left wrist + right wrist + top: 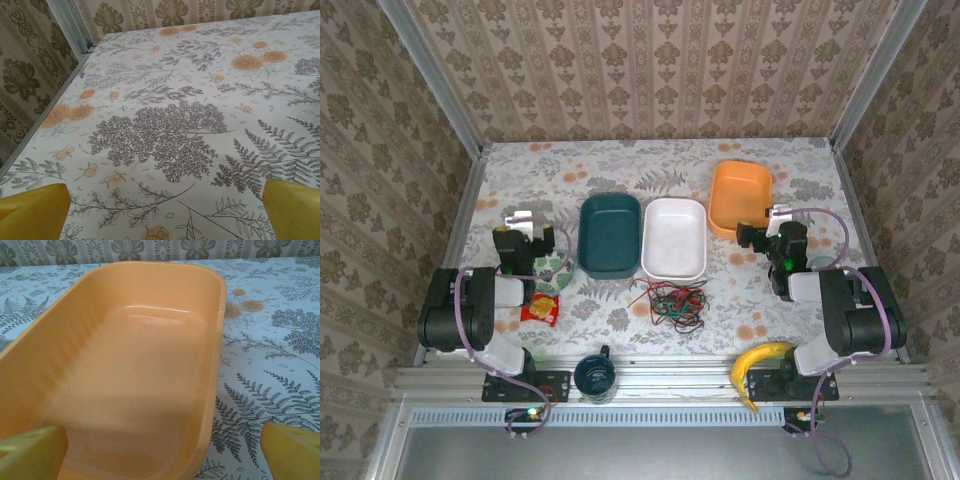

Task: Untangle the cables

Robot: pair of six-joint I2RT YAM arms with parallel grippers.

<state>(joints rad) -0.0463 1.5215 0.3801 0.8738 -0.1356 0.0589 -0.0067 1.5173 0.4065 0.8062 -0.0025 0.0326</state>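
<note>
The cables [668,303] are a small tangle of red, green and black wires lying on the patterned cloth at the front centre, just below the white tray. My left gripper [527,228] hangs open at the left, well away from the tangle; in the left wrist view its yellow fingertips [33,212] stand far apart over bare cloth. My right gripper [767,228] hovers open at the right by the orange tray's near end. Its fingertips [292,453] frame the orange tray [217,355] with nothing between them.
A teal tray [610,236], a white tray [675,237] and the orange tray [739,195] stand in a row mid-table. Near the front edge are a red packet [541,309], a dark mug [594,374] and a banana [758,362]. Papered walls close three sides.
</note>
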